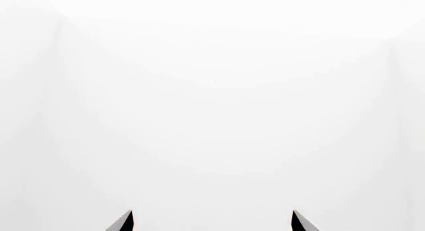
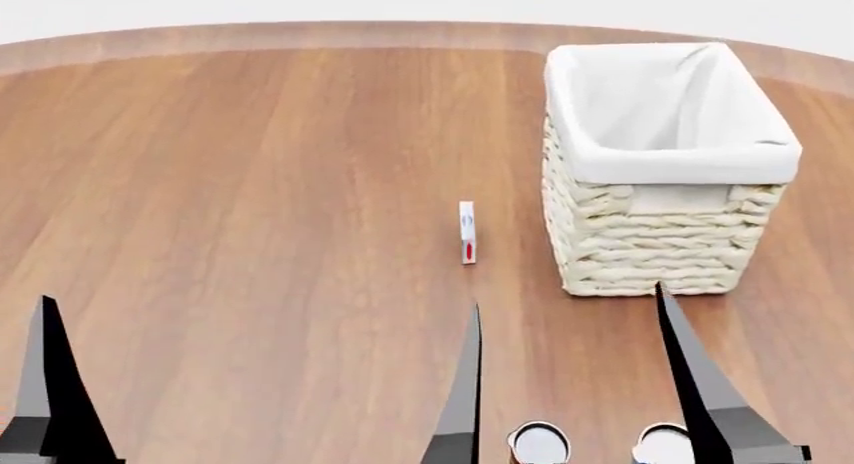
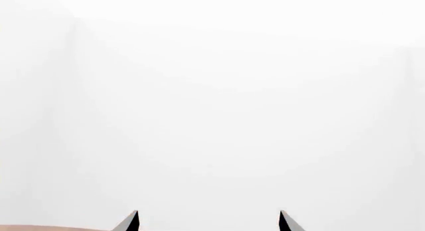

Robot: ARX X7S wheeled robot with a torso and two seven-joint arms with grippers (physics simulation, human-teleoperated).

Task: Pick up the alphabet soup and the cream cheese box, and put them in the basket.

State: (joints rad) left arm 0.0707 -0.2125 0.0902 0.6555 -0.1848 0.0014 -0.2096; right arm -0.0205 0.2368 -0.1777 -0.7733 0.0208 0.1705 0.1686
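The cream cheese box (image 2: 467, 232) stands on its thin edge mid-table, left of the cream wicker basket (image 2: 627, 239) with its white cloth lining. Two cans (image 2: 538, 444) (image 2: 663, 445) show only their pale lids at the bottom edge of the head view. Their labels are hidden, so I cannot tell which is the alphabet soup. My right gripper (image 2: 566, 295) is open, its fingers raised above both cans and short of the basket. One left finger (image 2: 47, 384) rises at the far left. Each wrist view shows a gripper (image 1: 212, 213) (image 3: 208, 213) open on white blankness.
The round wooden table (image 2: 240, 184) curves away to its far edge at the top of the head view. A sliver of wood (image 3: 40, 228) shows in the right wrist view.
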